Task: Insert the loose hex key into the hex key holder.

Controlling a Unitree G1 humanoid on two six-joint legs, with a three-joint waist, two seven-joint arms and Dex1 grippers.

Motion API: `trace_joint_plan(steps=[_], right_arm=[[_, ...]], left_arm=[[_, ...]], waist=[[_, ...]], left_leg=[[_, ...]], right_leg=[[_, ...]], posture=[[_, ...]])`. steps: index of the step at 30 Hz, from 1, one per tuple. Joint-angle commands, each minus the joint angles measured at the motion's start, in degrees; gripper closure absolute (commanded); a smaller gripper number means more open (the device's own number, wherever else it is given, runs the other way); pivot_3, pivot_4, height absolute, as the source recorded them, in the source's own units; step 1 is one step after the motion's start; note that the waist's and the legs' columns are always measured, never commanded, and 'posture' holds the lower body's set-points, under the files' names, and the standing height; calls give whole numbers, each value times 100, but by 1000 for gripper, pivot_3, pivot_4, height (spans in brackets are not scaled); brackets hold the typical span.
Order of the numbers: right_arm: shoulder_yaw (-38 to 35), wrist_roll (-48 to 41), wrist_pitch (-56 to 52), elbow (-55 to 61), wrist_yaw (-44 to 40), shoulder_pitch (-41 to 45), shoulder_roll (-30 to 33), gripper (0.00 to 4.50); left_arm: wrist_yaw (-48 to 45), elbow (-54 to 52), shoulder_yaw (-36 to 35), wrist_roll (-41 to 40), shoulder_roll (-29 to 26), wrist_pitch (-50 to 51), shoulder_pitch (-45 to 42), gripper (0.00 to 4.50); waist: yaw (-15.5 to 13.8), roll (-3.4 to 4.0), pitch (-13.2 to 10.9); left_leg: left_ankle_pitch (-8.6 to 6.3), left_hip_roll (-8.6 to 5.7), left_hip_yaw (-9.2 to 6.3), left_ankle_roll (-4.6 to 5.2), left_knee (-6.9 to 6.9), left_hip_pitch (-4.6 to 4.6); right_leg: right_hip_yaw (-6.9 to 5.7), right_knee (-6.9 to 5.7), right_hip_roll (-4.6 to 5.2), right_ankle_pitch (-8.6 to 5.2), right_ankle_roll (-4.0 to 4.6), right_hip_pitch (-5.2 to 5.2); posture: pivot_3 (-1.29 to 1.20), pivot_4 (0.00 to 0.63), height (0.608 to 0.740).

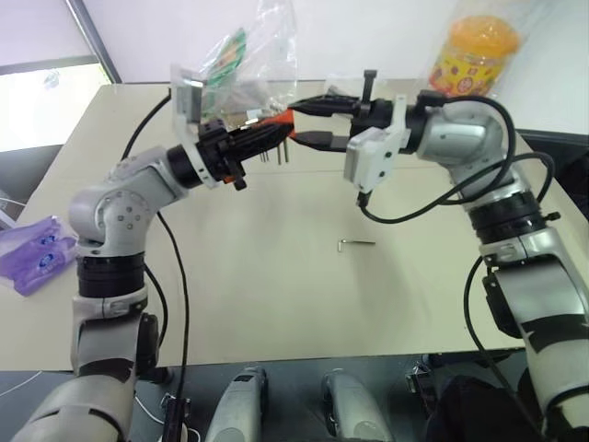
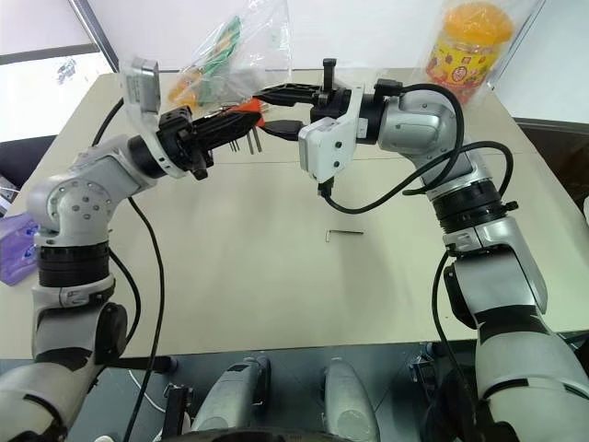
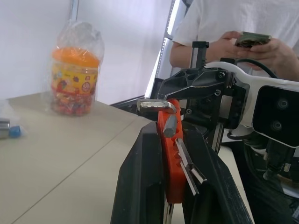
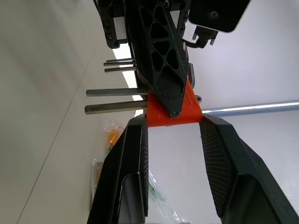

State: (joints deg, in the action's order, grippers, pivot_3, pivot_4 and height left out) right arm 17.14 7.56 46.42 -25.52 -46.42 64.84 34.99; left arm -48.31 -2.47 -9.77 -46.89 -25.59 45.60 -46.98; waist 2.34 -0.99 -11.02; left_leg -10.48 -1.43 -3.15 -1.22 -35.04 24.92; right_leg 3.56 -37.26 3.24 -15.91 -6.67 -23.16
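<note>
Both end effectors, left point(image 1: 272, 132) and right point(image 1: 304, 124), are gripping the hex key holder point(image 1: 279, 121) with prongs hanging downward, while the loose hex key point(image 1: 355, 244) is lying crosswise on the counter point(image 1: 276, 276).

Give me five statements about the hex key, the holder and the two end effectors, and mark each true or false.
1. The loose hex key lies on the table. True.
2. The left end effector is shut on the holder. True.
3. The right end effector holds the loose hex key. False: the key lies on the table, apart from both arms.
4. The holder rests on the table. False: it is held up in the air between the two end effectors.
5. The right end effector's fingers flank the holder's end. True.
</note>
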Motion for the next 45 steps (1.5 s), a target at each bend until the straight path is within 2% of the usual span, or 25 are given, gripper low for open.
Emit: trace_joint_plan(steps=[1, 8, 15, 19, 23, 33, 43, 45], right_arm=[[-119, -144, -11, 291, -100, -8, 27, 3475], [-67, -122, -541, 475, -577, -244, 173, 40], [-227, -364, -2191, 959, -1301, -998, 690, 40], [-308, -702, -4044, 1144, -1872, -1570, 962, 40], [-111, -751, -5164, 1153, -2470, -1964, 1106, 40], [-75, -522, -5676, -214, -2210, -1612, 242, 40], [193, -75, -5391, -981, -2150, -1537, -53, 40], [232, -20, -5322, -1006, -2164, -1555, -59, 556]], left_arm=[[40, -175, -69, -85, 28, -113, -15, 4469], [0, -222, -21, 11, -10, -177, 58, 4500], [47, -529, 32, 215, -200, -322, 444, 4500], [91, -862, 57, 280, -330, -318, 832, 4500], [203, -1040, 48, 218, -339, -290, 996, 4500], [488, -1337, 21, 202, -421, -243, 1210, 4500], [700, -1519, -58, 101, -587, -214, 1368, 4500], [726, -1525, -67, 90, -599, -213, 1365, 4500]], waist=[[1, 0, 0], [-4, 0, 0], [-25, 0, 0], [-30, 0, 0], [-71, 0, 0], [-95, 0, 0], [-131, -1, 2], [-130, -1, 2]], left_leg=[[0, 0, 0, 0, 0, 0], [0, 0, 0, 0, -1, 0], [0, 0, 0, 0, -4, 0], [0, 0, 0, 1, -4, 0], [0, 0, 0, 1, -7, 0], [0, 0, 2, 0, -9, 0], [0, -1, 0, 0, -14, 0], [0, -1, -1, 0, -14, -1]], right_leg=[[0, 0, 0, 0, 0, 0], [0, -1, 0, 0, 0, 1], [0, -1, 1, 0, 0, 3], [0, -1, 2, 0, 0, 3], [0, 0, 4, 0, 0, 5], [0, -3, 1, 0, 0, 4], [-4, -2, 0, 1, 0, 9], [-5, -3, 0, 1, -1, 10]], posture=[[0, 150, 740], [0, 150, 740], [0, 150, 740], [0, 150, 740], [0, 150, 740], [0, 150, 740], [0, 150, 740], [0, 150, 740]])
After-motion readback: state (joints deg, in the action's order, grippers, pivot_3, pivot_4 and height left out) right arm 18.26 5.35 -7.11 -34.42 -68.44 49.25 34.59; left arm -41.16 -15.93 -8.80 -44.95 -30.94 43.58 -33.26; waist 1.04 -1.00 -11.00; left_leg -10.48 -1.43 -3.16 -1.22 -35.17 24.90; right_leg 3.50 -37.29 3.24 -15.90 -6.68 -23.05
